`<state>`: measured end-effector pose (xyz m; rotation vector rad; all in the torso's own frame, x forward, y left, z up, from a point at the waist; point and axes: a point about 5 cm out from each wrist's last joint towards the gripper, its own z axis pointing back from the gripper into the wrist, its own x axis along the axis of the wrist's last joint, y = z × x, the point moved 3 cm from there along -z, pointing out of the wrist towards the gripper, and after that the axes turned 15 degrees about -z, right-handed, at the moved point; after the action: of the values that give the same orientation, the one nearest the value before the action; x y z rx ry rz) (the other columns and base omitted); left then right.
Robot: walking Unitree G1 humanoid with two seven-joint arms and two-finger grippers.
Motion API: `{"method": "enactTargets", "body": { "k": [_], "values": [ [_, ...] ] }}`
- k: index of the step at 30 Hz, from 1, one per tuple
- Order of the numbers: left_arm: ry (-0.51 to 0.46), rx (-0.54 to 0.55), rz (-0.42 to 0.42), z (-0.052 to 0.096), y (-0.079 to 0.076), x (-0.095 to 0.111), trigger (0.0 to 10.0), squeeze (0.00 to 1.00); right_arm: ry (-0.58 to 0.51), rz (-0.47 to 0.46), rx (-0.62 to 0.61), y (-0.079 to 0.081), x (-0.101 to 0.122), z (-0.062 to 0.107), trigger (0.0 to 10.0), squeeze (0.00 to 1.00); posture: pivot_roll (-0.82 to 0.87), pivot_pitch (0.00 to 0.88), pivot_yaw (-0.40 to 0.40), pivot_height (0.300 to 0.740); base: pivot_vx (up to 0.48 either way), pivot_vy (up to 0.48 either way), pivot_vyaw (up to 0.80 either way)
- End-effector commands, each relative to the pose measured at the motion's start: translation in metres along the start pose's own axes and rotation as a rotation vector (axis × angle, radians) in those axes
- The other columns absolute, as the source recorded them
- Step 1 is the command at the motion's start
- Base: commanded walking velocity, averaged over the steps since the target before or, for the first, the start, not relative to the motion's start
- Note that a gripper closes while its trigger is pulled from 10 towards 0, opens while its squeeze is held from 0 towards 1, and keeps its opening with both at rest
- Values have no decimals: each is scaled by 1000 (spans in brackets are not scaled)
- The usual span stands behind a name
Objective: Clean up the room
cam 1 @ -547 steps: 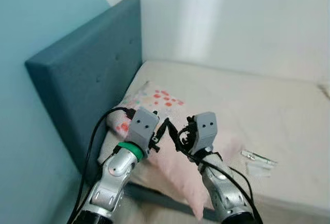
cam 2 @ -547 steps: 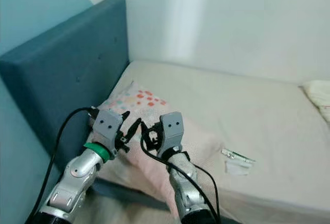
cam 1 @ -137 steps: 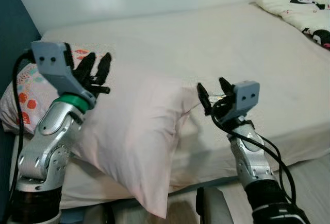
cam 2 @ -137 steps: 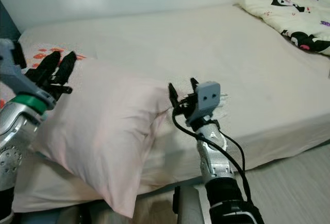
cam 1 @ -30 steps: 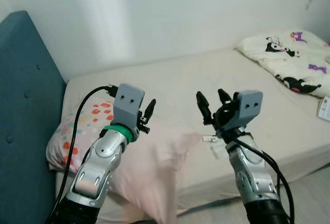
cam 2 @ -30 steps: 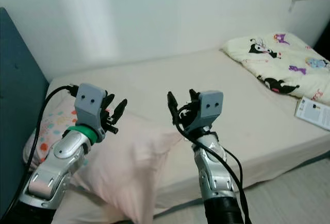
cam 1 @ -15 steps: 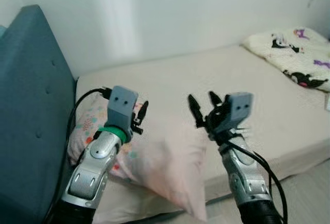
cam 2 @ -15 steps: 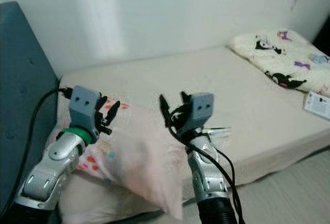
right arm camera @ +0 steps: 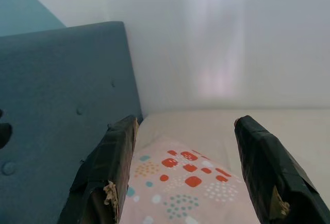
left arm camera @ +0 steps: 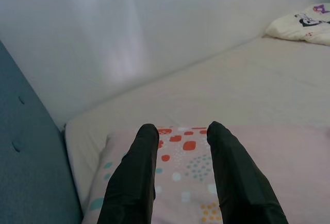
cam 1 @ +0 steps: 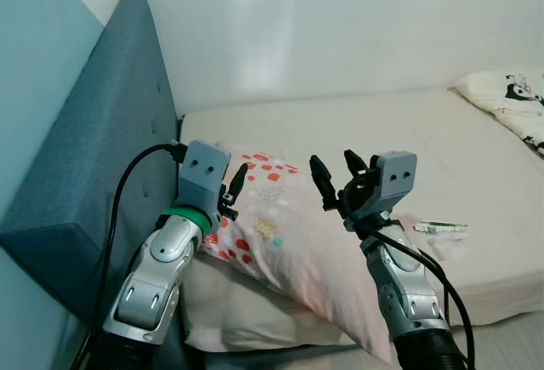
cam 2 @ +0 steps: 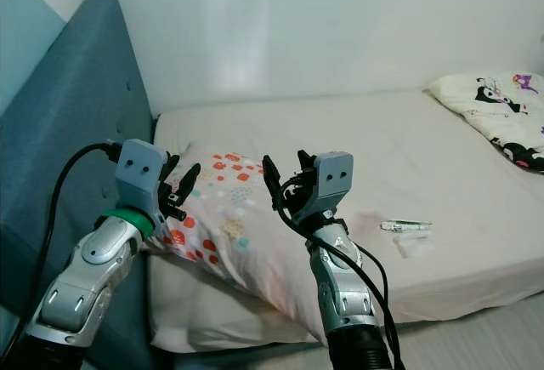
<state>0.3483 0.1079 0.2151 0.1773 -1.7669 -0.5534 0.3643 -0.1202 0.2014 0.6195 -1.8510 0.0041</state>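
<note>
Spotted pillow [cam 1: 280,217] at the bed's [cam 1: 408,145] head-end corner, beside the blue headboard [cam 1: 102,149].
Left gripper [cam 1: 231,187] and right gripper [cam 1: 333,174] raised above it, fingers of both spread, clasping nothing. Small packet [cam 1: 442,228] near the front edge.

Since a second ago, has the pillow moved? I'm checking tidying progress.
No. The pillow still lies near the headboard.

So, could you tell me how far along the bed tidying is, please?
Looks partly done: the patterned pillow lies by the headboard. In hand: nothing; the left end effector and right end effector hover open above it. Left: the small wrapper on the mattress.
</note>
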Motion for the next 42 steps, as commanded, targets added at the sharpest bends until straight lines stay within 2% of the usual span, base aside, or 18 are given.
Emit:
{"method": "enactTargets", "body": {
  "k": [1,8,24,33,38,42],
  "values": [
    [-2,-11,-4,0,-4,-1,10000,0,1,3,-9,-3,-1,2,10000,0,-105,56,90,740,0,-360,0],
    [-7,-12,-6,0,-5,-1,10000,0,1,3,-10,-3,-1,2,10000,0,-105,57,90,740,0,-323,0],
    [40,2,-5,-3,-4,-8,10000,0,18,-11,9,3,-3,2,10000,0,-111,59,93,740,0,0,0],
    [53,-3,-5,-2,-6,-13,10000,0,26,6,-32,-3,-7,4,10000,0,-111,58,94,740,0,0,0],
    [81,3,-11,-1,-6,-19,10000,0,49,26,-55,-6,-14,8,10000,0,-112,61,94,725,0,0,0],
    [152,17,-24,1,-5,-33,10000,0,55,25,-66,-8,-15,9,10000,0,-114,62,96,710,0,0,0]
  ]
}}
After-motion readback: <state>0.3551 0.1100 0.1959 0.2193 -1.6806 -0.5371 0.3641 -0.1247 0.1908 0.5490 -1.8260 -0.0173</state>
